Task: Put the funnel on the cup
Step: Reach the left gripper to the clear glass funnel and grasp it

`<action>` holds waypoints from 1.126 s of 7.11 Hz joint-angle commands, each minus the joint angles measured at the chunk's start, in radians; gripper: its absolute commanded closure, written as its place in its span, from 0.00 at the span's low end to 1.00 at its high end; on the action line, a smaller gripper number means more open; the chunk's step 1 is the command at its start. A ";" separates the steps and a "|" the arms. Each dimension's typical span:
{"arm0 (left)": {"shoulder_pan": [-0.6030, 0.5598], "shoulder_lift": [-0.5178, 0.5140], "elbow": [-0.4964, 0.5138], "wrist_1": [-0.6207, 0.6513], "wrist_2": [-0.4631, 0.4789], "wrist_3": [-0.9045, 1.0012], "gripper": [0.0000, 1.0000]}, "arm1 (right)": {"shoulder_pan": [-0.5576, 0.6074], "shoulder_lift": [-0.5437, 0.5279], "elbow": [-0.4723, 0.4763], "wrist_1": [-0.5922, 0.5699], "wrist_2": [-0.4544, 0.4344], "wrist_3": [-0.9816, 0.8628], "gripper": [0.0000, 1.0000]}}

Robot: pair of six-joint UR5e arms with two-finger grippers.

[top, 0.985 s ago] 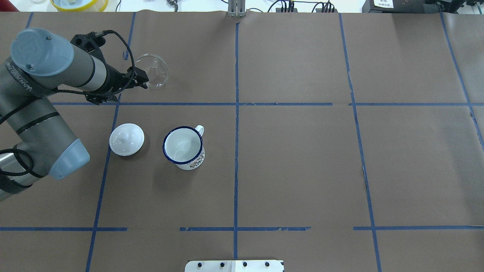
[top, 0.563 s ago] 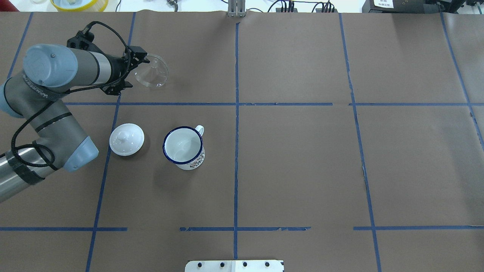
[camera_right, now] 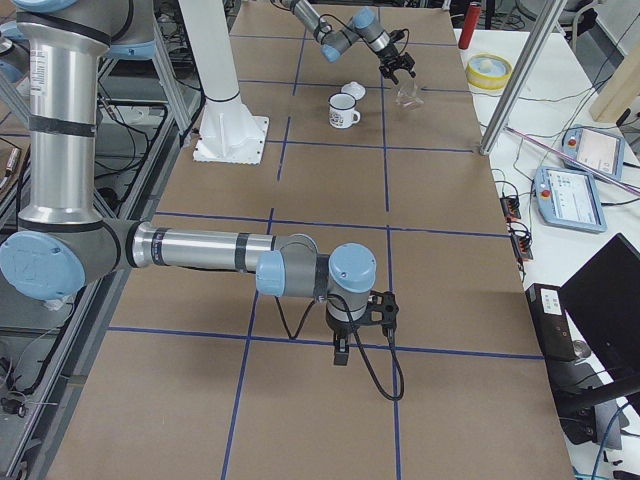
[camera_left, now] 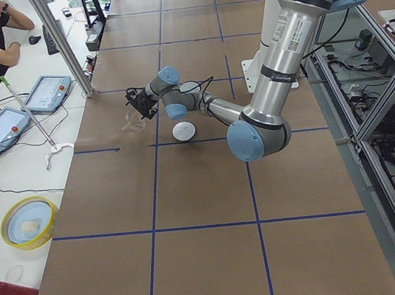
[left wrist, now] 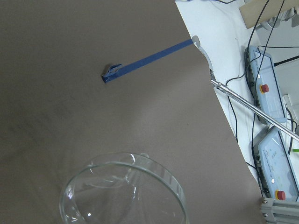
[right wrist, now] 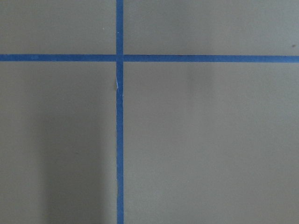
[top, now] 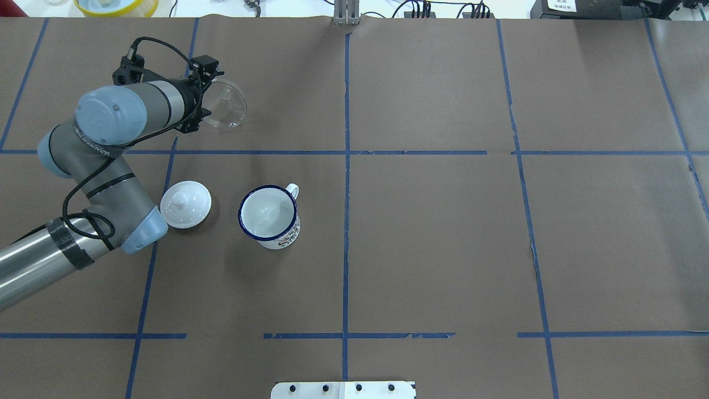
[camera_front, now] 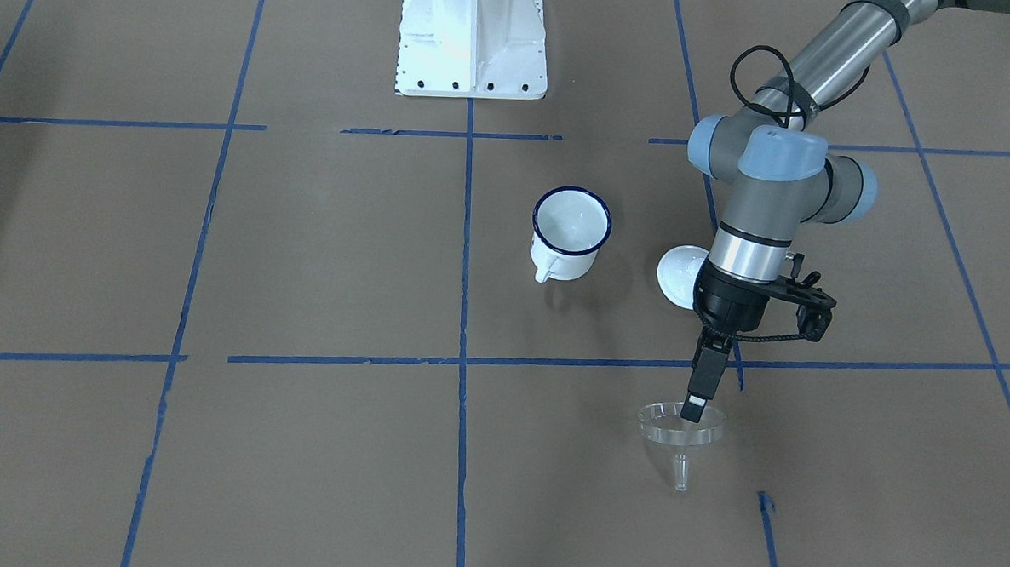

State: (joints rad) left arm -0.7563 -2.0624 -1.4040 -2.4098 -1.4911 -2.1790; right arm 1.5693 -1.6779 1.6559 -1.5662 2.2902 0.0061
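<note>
The clear funnel [top: 222, 104] is at the far left of the table, lying on its side, spout toward the far edge. My left gripper [top: 204, 101] points down at it and is open above it. The left wrist view shows the round rim [left wrist: 124, 191] from above, with no fingers in frame. The white cup [top: 268, 216] with a dark blue rim stands upright and empty nearer the robot, handle toward the far side [camera_front: 569, 233]. My right gripper [camera_right: 340, 350] hangs over bare table far to the right. I cannot tell whether it is open.
A round white domed lid [top: 185, 204] lies left of the cup, close to my left forearm [camera_front: 680, 274]. The table [top: 443, 221] is brown paper with blue tape lines. Beyond the far edge are control tablets [left wrist: 273, 98] and a yellow bowl [top: 116, 5].
My left arm has swung right and its wrist has turned from a low sideways reach to pointing down over the funnel. The funnel stays in about the same spot.
</note>
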 commanded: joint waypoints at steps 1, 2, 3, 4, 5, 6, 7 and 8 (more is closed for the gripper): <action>0.003 -0.051 0.067 -0.003 0.009 -0.041 0.00 | 0.000 0.000 -0.001 0.000 0.000 0.000 0.00; 0.006 -0.067 0.092 -0.003 0.009 -0.059 0.00 | 0.000 0.000 0.001 0.000 0.000 0.000 0.00; 0.006 -0.068 0.099 -0.005 0.009 -0.059 0.00 | 0.000 0.000 0.001 0.000 0.000 0.000 0.00; 0.006 -0.076 0.124 -0.038 0.018 -0.061 0.03 | 0.000 0.000 -0.001 0.000 0.000 0.000 0.00; 0.006 -0.087 0.152 -0.055 0.059 -0.061 0.15 | 0.000 0.000 0.001 0.000 0.000 0.000 0.00; 0.005 -0.088 0.154 -0.055 0.061 -0.059 0.31 | 0.000 0.000 -0.001 0.000 0.000 0.000 0.00; 0.005 -0.088 0.154 -0.055 0.061 -0.056 0.46 | 0.000 0.000 -0.001 0.000 0.000 0.000 0.00; 0.005 -0.088 0.154 -0.055 0.060 -0.048 0.60 | 0.000 0.000 -0.001 0.000 0.000 0.000 0.00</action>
State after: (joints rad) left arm -0.7515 -2.1499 -1.2516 -2.4641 -1.4318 -2.2340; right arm 1.5693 -1.6781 1.6554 -1.5662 2.2902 0.0061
